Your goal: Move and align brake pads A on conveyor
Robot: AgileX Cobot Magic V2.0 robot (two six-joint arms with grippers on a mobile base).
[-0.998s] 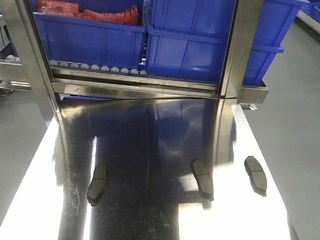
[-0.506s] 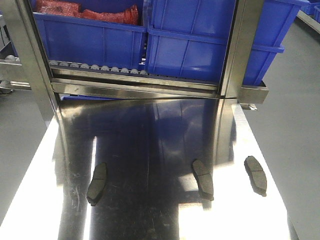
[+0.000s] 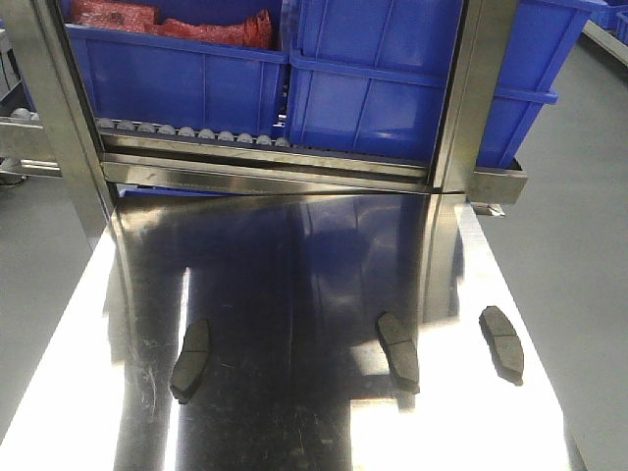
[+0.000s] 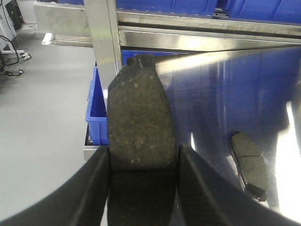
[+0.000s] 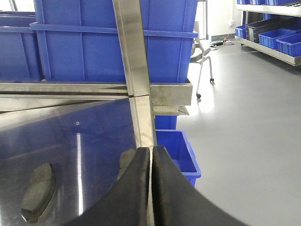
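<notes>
Three brake pads A lie on the shiny steel table [image 3: 294,265]: a left pad [image 3: 189,360], a middle pad [image 3: 398,351] and a right pad [image 3: 501,342]. Neither gripper shows in the front view. My left gripper [image 4: 142,155] is shut on another dark pad [image 4: 138,113], which sticks out ahead of the fingers above the table's left edge; a lying pad [image 4: 249,162] is to its right. My right gripper [image 5: 151,149] is shut with nothing in it, near the table's right edge, with one pad [image 5: 38,190] to its left and another [image 5: 126,160] partly behind its finger. The conveyor is out of view.
Blue bins [image 3: 373,88] sit on a roller rack [image 3: 186,132] behind the table, framed by steel uprights [image 3: 476,88]. Red parts [image 3: 177,25] fill the left bin. Small blue bins stand on the floor beside the table [image 4: 96,117] [image 5: 176,150]. A chair [image 5: 202,66] stands farther right.
</notes>
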